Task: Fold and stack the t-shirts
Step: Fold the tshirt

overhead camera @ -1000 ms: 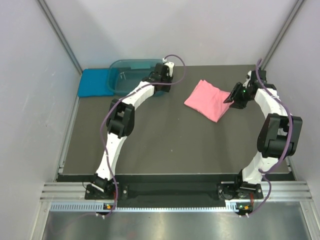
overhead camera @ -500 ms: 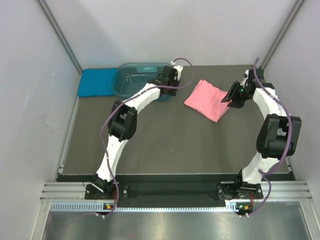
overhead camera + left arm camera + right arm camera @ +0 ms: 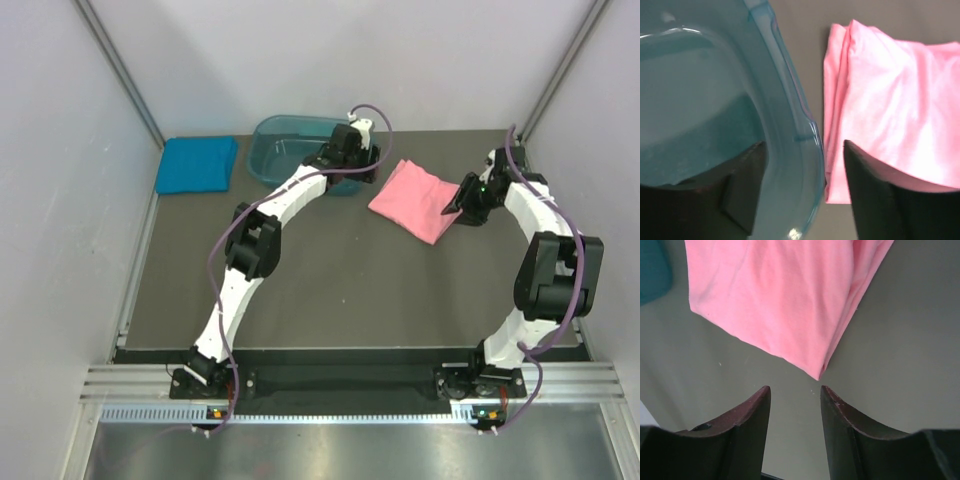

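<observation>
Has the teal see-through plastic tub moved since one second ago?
Yes. The see-through teal plastic tub slid right, away from the folded teal-blue t-shirt, which stayed in place; a gap now separates them.

The left hand (image 3: pixel 802 162) straddles the teal tub's rim (image 3: pixel 785 75), fingers spread, with the pink t-shirt (image 3: pixel 895 100) just beside it.

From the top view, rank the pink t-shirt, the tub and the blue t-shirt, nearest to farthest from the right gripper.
1. Pink t-shirt, just left of the right gripper.
2. Tub, back centre.
3. Blue t-shirt, back-left corner.
</observation>
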Available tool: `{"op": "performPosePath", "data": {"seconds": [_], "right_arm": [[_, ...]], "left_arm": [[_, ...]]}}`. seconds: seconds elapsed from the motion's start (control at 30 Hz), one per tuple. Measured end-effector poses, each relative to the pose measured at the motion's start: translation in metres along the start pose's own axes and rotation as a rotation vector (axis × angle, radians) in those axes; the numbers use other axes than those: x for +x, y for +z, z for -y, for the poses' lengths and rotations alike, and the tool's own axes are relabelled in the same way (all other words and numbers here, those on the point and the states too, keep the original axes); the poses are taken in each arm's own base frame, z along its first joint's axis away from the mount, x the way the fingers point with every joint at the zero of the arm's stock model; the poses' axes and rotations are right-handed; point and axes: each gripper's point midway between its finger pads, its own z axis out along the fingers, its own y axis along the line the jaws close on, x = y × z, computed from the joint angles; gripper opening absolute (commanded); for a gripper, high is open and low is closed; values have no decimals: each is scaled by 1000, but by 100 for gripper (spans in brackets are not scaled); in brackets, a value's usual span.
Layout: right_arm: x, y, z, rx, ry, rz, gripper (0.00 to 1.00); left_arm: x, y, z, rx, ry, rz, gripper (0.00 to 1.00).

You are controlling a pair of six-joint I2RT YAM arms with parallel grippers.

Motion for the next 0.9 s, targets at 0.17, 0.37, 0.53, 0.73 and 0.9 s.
{"op": "performPosePath", "data": {"seconds": [0.17, 0.37, 0.53, 0.73, 0.9], "right_arm": [[1, 1, 1, 2, -1, -3, 45], [6, 2, -7, 7, -48, -11, 46], [8, 3, -10, 13, -64, -14, 47], [17, 6, -5, 38, -78, -37, 57], [54, 26, 12, 59, -5, -114, 65]], "left_arm": [[4, 2, 5, 20, -31, -12, 86], [1, -1, 11, 44, -69, -9, 81], [-11, -29, 35, 129, -145, -18, 74], [-11, -89, 84, 237, -192, -44, 74], [9, -130, 123, 327, -210, -100, 74]]}}
